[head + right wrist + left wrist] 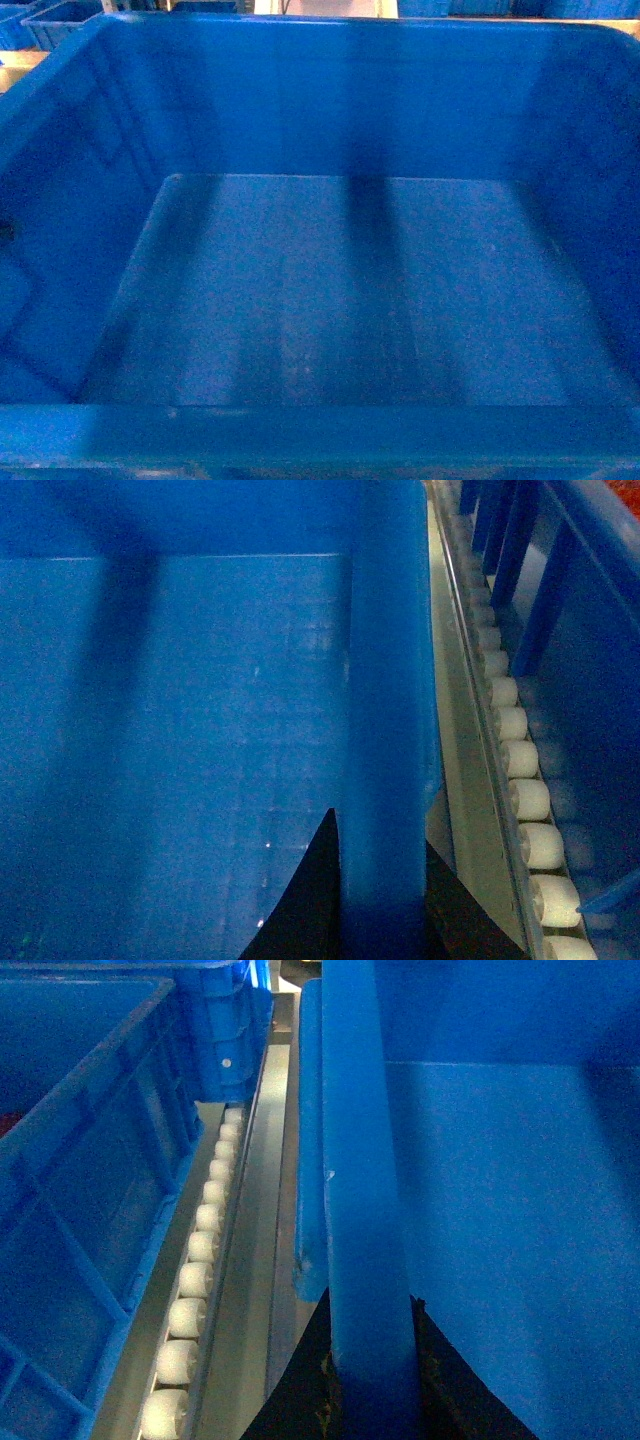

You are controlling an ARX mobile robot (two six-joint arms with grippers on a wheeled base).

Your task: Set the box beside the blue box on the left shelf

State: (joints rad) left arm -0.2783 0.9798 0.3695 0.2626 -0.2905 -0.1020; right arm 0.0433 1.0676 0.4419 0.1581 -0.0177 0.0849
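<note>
The box (320,100), a large open-top blue crate, fills the head view and nothing lies on its floor. My left gripper (370,1305) is shut on the box's left rim (355,1160), one black finger on each side of the wall. My right gripper (380,828) is shut on the right rim (385,660) in the same way. The blue box (90,1160) stands to the left on the left shelf (250,1260). A row of white rollers (205,1220) and a grey rail lie between the two. Whether the held box rests on the rails cannot be told.
Another blue crate (225,1030) sits further back on the left. On the right, a roller row (525,770) runs beside a ribbed blue crate (580,630). More blue crates (50,20) show beyond the far rim.
</note>
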